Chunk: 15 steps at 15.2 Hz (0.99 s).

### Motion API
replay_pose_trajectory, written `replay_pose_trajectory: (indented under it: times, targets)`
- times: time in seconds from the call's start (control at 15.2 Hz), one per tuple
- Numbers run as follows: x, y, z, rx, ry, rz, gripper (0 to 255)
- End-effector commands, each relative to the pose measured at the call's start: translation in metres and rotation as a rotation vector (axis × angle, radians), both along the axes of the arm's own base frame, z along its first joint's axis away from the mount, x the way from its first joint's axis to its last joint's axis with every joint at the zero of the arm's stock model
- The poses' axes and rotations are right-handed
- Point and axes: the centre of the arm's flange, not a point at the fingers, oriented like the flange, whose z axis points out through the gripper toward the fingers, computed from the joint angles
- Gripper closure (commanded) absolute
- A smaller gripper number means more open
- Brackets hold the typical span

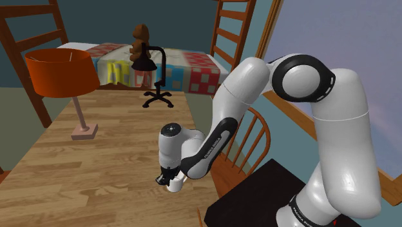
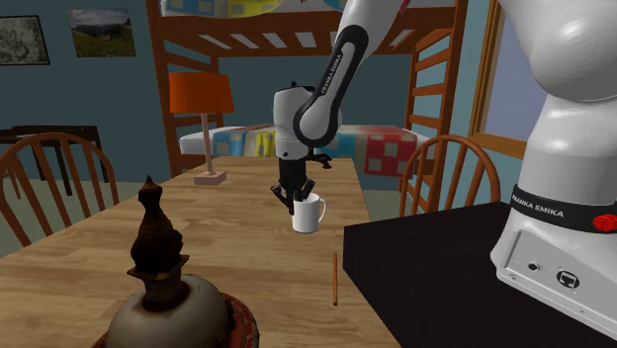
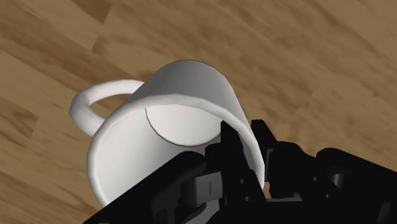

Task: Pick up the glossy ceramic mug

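**One mug, gripped at the rim**

One white mug (image 2: pixel 308 215) sat upright on the wooden bench (image 2: pixel 227 247), near the edge by the black stand (image 2: pixel 435 267). The one arm (image 2: pixel 341 59) reached down over it. The jaws were closed on the mug's wall, one inside the rim and one outside. They gripped the side away from its single handle (image 3: pixel 89 105).

Four other things stood or lay on the bench, one of each:
- a lamp (image 2: pixel 201 94) with an orange shade
- a black lamp (image 1: pixel 156 77) at the far end
- a dark brown ornate pot (image 2: pixel 158 287)
- a thin wooden stick (image 2: pixel 335 278) beside the stand

Two wooden chairs were drawn up: one chair (image 2: pixel 49 138) at the second exterior view's left and the other chair (image 2: pixel 445 138) at its right. One bed (image 2: pixel 391 148) with a patchwork quilt stood behind the bench. Two pictures hung on the blue wall, a grey picture (image 2: pixel 22 40) and a landscape picture (image 2: pixel 102 32).
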Motion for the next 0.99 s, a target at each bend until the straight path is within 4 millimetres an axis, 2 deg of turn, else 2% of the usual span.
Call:
replay_pose_trajectory:
  times: [0.0,0.13,0.92]
  targets:
    - [0.000,0.000,0.000,0.000,0.000,0.000,255]
    - [0.000,-0.001,-0.001,0.000,0.000,0.000,255]
    - [0.000,-0.001,0.062,0.000,0.000,0.000,255]
